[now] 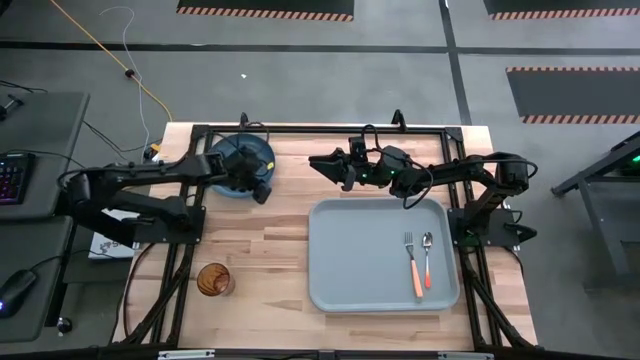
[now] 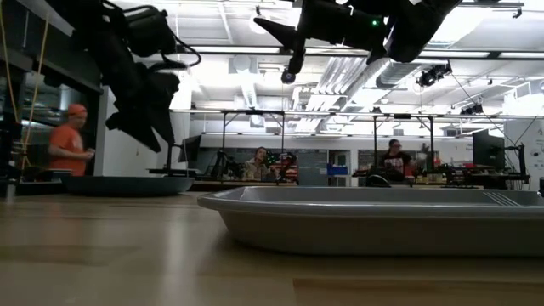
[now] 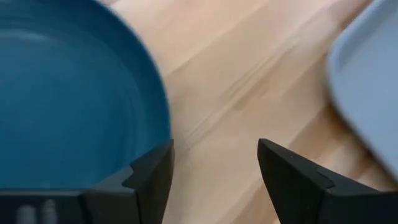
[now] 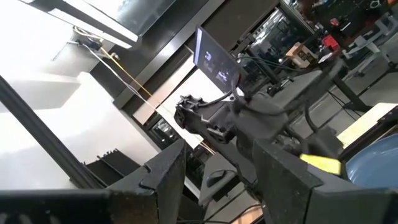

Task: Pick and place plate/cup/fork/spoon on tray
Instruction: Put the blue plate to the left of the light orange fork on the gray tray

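Note:
The teal-blue plate [image 1: 256, 150] lies flat on the wooden table at the far left; it also shows in the left wrist view [image 3: 68, 99] and the low view [image 2: 127, 184]. My left gripper [image 3: 214, 168] is open and hovers above the plate's edge nearest the tray, clear of it in the low view [image 2: 151, 127]. The grey-blue tray [image 1: 360, 250] holds the orange-handled fork [image 1: 413, 268] and the spoon [image 1: 427, 252], lying side by side. The amber cup [image 1: 214, 280] stands near the front left. My right gripper [image 1: 330, 170] is open and empty, held high beyond the tray's far edge [image 2: 276, 51].
Bare wood lies between the plate and the tray [image 3: 249, 81]. The tray's left half is bare. A dark frame rail [image 1: 330, 128] runs along the table's far edge. People sit and stand in the room behind the table [image 2: 70, 140].

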Controlling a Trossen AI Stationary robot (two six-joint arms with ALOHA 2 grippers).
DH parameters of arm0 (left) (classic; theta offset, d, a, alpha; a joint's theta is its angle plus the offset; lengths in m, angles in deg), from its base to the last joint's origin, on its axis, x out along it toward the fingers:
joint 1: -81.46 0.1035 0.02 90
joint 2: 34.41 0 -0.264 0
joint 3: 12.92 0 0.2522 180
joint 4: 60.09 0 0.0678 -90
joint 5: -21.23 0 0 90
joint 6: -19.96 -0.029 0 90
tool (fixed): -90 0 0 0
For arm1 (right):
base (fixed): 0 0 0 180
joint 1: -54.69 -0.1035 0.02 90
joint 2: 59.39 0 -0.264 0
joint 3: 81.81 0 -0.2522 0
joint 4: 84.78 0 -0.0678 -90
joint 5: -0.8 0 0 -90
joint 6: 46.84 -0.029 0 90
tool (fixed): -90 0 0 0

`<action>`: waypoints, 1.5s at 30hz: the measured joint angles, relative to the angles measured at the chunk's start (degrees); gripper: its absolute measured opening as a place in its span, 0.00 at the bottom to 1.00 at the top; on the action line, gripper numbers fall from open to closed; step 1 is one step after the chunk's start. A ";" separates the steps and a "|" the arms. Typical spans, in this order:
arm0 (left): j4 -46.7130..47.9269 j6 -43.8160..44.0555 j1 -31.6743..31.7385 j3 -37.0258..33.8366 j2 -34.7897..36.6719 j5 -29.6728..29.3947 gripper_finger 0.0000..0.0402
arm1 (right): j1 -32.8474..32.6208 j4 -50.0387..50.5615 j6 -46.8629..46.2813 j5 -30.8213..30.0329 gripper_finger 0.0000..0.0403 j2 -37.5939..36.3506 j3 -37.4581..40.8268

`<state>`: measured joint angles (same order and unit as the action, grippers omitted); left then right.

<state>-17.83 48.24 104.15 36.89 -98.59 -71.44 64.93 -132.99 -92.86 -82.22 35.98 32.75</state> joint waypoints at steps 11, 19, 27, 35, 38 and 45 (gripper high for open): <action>0.02 0.14 0.03 -0.02 -13.70 -4.61 0.55 | 0.00 0.02 0.00 -0.09 0.44 0.00 0.00; -1.02 -0.05 0.25 -0.02 -18.96 -10.02 0.42 | 0.00 0.04 0.00 -0.08 0.44 0.00 0.00; -2.24 -6.40 -0.54 0.21 -15.45 -8.03 0.04 | 0.03 -5.33 -0.48 5.97 0.44 -0.93 0.00; 10.52 -15.94 -5.13 12.20 -7.68 -6.49 0.01 | 0.38 -4.92 1.63 9.98 0.44 -8.24 -0.01; 15.99 -19.45 -8.57 20.17 -7.38 -5.60 0.01 | 1.08 -3.58 4.11 9.99 0.44 -12.49 -0.01; 21.59 -25.95 -20.35 39.21 -15.31 -6.61 0.00 | 3.63 8.70 11.02 9.61 0.44 -24.18 -0.02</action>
<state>3.76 22.29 83.80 76.10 -113.89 -78.05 68.56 -124.29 -81.84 -72.61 11.80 32.73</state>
